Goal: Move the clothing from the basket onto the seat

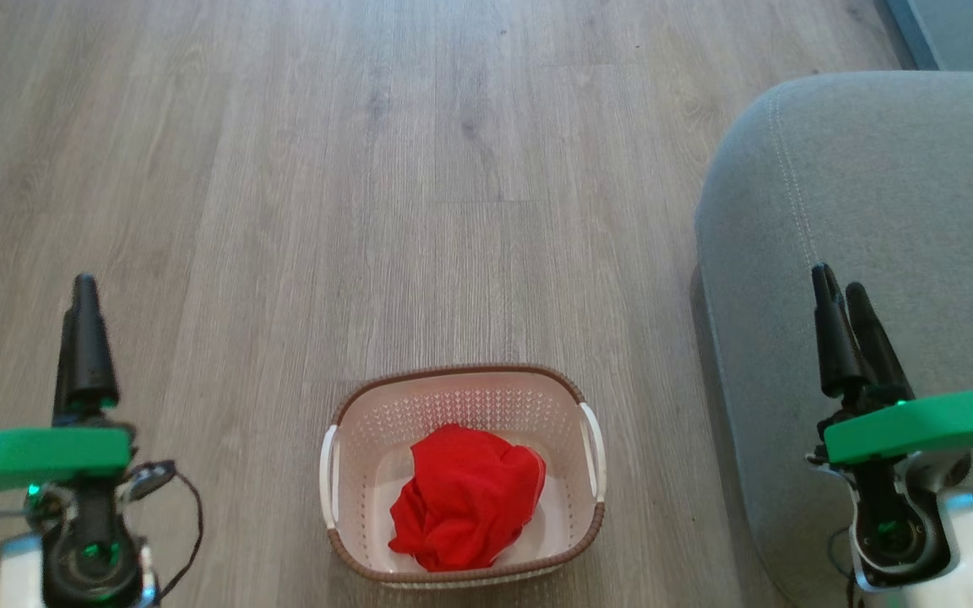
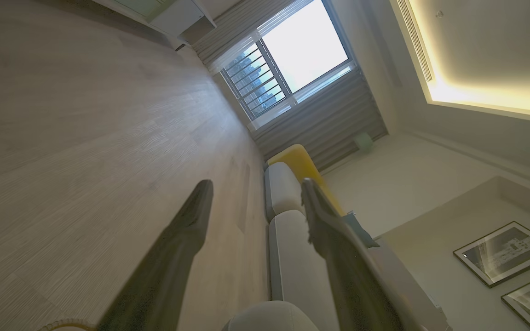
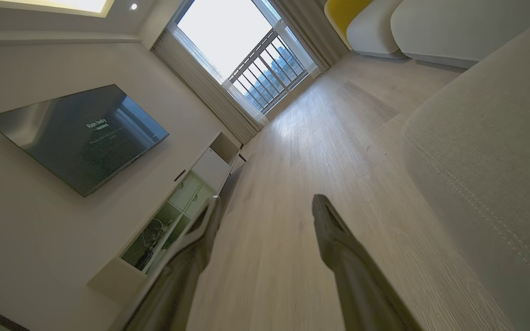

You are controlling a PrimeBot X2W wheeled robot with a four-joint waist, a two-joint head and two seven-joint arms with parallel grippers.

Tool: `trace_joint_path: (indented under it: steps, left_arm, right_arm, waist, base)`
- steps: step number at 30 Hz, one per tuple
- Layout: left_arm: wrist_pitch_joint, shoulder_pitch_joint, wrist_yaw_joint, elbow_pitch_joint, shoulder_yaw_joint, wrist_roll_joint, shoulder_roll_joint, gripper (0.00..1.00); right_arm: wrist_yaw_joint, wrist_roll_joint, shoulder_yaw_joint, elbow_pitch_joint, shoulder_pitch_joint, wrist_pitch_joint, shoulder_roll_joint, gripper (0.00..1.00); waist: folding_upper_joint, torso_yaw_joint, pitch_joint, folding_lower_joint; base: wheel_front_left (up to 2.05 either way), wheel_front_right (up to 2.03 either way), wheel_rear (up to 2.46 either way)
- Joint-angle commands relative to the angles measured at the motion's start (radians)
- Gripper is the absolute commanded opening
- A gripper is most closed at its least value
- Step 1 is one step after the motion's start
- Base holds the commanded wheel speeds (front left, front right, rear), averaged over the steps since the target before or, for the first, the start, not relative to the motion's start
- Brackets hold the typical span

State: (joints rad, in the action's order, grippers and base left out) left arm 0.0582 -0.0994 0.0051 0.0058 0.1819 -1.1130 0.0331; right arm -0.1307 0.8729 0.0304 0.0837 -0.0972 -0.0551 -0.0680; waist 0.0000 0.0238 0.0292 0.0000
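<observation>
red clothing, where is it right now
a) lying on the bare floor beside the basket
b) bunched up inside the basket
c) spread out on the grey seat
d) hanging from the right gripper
b: the red clothing lies bunched inside the basket, which stands on the wood floor to the left of the grey seat in the head view.
</observation>
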Motion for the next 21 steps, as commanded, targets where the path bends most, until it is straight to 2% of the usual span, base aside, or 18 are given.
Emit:
trace_joint_path:
  steps: [1,2,3,8,16,21]
  left_arm:
    - [0.011,-0.046,0.005,-0.052,0.005,0.032,0.011,1.00]
    - [0.014,-0.044,0.015,-0.070,-0.011,0.065,0.011,1.00]
    - [0.020,-0.042,0.045,-0.104,-0.048,0.132,0.011,1.00]
    - [0.035,-0.041,0.128,-0.160,-0.146,0.280,0.012,1.00]
    - [0.058,-0.048,0.223,-0.193,-0.278,0.487,0.013,1.00]
    - [0.073,-0.053,0.296,-0.185,-0.378,0.583,0.055,1.00]
  right_arm:
    - [0.000,-0.030,-0.013,-0.048,-0.059,-0.013,-0.020,1.00]
    - [0.000,-0.047,-0.016,-0.052,-0.061,-0.016,-0.022,1.00]
    - [0.000,-0.079,-0.022,-0.060,-0.065,-0.022,-0.025,1.00]
    - [0.000,-0.151,-0.037,-0.077,-0.072,-0.036,-0.031,1.00]
    - [0.000,-0.260,-0.076,-0.087,-0.075,-0.060,-0.047,1.00]
    - [0.000,-0.302,-0.098,-0.061,-0.070,-0.075,-0.053,1.00]
  waist:
    - [0.0000,0.001,0.001,0.0000]
    - [0.0000,0.002,0.001,0.0000]
    - [0.0000,0.003,0.003,0.0000]
    - [0.0000,0.006,0.005,0.0000]
    - [0.0000,0.009,0.005,0.0000]
    - [0.0000,0.009,0.003,0.0000]
  base:
    - [0.00,0.00,0.00]
    - [0.00,0.00,0.00]
    - [0.00,0.00,0.00]
    - [0.00,0.00,0.00]
    - [0.00,0.00,0.00]
    - [0.00,0.00,0.00]
